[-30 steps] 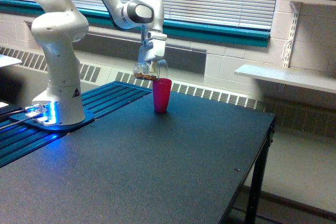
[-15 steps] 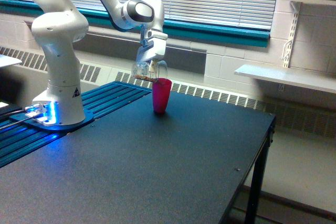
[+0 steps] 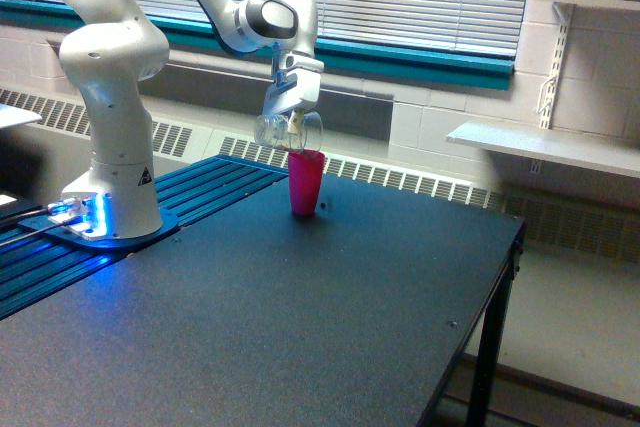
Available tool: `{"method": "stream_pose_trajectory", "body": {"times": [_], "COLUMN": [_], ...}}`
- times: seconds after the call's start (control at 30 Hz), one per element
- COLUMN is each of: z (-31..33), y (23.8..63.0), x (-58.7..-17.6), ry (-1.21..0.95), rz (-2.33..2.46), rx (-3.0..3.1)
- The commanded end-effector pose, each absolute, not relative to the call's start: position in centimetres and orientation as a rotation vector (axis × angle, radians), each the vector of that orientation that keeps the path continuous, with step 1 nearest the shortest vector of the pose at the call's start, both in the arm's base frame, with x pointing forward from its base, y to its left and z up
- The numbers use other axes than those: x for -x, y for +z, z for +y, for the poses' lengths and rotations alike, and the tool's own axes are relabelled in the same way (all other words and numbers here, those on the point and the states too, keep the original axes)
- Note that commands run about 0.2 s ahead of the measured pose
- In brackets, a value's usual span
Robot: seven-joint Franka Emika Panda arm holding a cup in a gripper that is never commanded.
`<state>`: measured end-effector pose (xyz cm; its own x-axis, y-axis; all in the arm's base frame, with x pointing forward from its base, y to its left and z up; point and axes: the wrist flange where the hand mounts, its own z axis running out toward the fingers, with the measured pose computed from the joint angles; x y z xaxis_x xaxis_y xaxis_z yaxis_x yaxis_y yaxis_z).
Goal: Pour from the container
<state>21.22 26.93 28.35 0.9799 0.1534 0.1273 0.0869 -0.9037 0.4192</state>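
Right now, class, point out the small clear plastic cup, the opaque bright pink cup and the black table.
small clear plastic cup (image 3: 275, 131), exterior view, see-through side wall
opaque bright pink cup (image 3: 306, 184), exterior view, outer wall
black table (image 3: 300, 327), exterior view, bare top

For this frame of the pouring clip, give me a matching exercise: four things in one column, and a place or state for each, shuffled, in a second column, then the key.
Things
1. clear plastic cup
2. pink cup
3. robot base
4. wall shelf

Place or state
A. lit blue near its foot, at the exterior view's left
B. standing upright on the black table
C. held tipped on its side in the gripper, above the other cup
D. fixed to the block wall at the exterior view's right, off the table

Pairs: 1-C, 2-B, 3-A, 4-D
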Motion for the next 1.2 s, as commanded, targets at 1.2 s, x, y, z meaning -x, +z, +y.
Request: {"method": "stream_pose_trajectory", "body": {"times": [1.2], "z": [20.3], "y": [27.4], "x": [-25.2], "ry": [0.329], "rz": [0.572], "rx": [-2.431]}}
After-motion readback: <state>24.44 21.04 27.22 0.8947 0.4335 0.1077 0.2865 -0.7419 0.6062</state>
